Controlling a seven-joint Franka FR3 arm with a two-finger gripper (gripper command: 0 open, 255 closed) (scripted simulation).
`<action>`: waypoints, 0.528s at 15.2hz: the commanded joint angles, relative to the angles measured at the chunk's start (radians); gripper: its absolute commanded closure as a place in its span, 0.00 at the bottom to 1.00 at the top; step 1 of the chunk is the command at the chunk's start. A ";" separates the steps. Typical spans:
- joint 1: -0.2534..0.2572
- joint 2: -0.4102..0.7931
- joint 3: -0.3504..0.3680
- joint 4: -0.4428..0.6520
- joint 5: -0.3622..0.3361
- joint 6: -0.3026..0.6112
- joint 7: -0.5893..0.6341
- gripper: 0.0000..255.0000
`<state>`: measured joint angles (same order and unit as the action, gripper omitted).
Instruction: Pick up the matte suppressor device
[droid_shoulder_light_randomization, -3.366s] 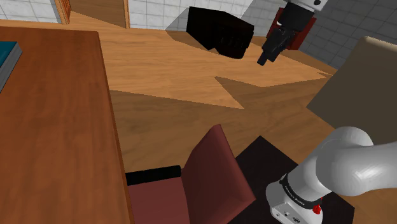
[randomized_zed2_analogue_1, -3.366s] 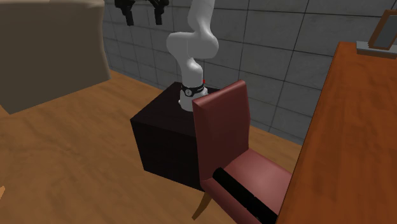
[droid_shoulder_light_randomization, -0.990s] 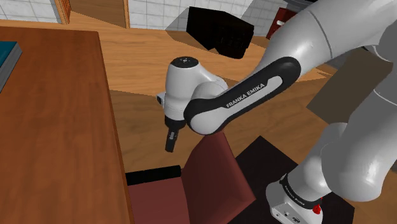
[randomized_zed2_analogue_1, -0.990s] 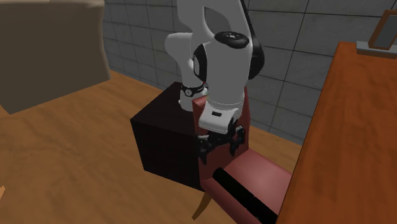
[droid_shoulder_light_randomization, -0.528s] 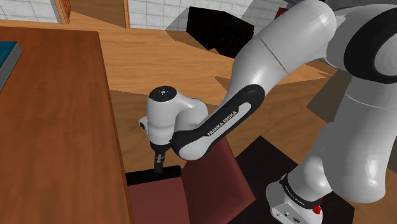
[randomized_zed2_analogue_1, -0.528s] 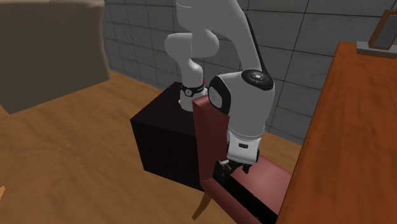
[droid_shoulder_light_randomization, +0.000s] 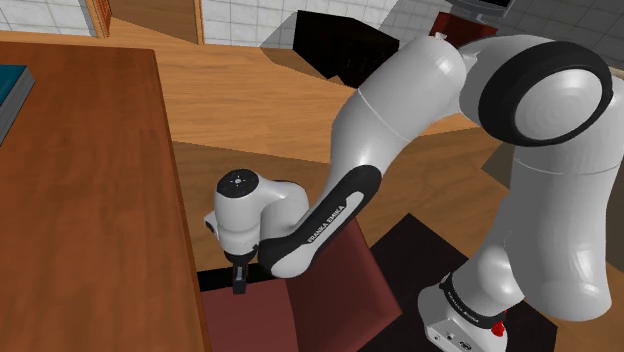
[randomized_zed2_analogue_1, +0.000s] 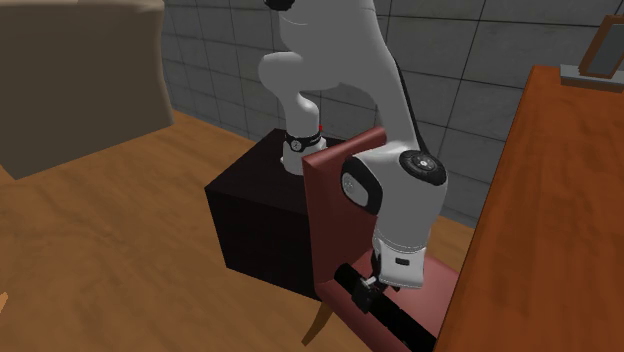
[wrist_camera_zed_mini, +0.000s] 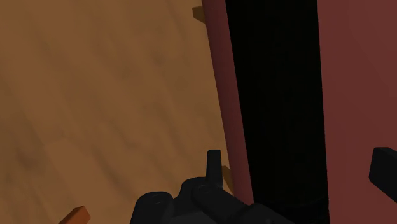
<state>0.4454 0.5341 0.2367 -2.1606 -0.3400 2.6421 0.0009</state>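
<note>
gripper (wrist_camera_zed_mini: 298, 159) straddling black suppressor (wrist_camera_zed_mini: 273, 89) on chair (wrist_camera_zed_mini: 356, 76), fingers (wrist_camera_zed_mini: 214, 167) wide

Shoulder view: white arm (droid_shoulder_light_randomization: 400, 110) folds down from the stand (droid_shoulder_light_randomization: 410, 245), hand pointing straight down at the maroon chair seat. The black fingers sit right at the suppressor, a long matte black bar lying along one edge of the seat, close beside the wooden table (droid_shoulder_light_randomization: 90, 200). A short stretch of bar shows on the table side of the fingers, and the rest runs behind the wrist. Finger spread can't be read from this side.

Second exterior view: the hand hangs under the rounded white wrist, fingers down at the end of the bar nearer the chair back. Most of the bar runs on past the fingers along the seat edge toward the table. Fingertips look level with the bar. Can't tell contact here.

Wrist view: the bar runs lengthwise between the two fingers, straight away from the hand. Fingers stand far apart, with a clear gap on each side and neither touching the bar. One fingertip is outside the bar over the seat's rim, with wood floor (wrist_camera_zed_mini: 95, 95) beyond it. The other is outside the bar over the maroon cushion. Nothing is clasped.
</note>
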 joint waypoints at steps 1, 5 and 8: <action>0.007 0.024 -0.010 0.007 -0.011 0.018 0.007 0.00; 0.017 0.057 -0.024 0.017 -0.025 0.040 0.018 0.00; 0.017 0.055 -0.024 0.015 -0.025 0.040 0.018 1.00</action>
<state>0.4626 0.5883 0.2131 -2.1450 -0.3648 2.6817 0.0184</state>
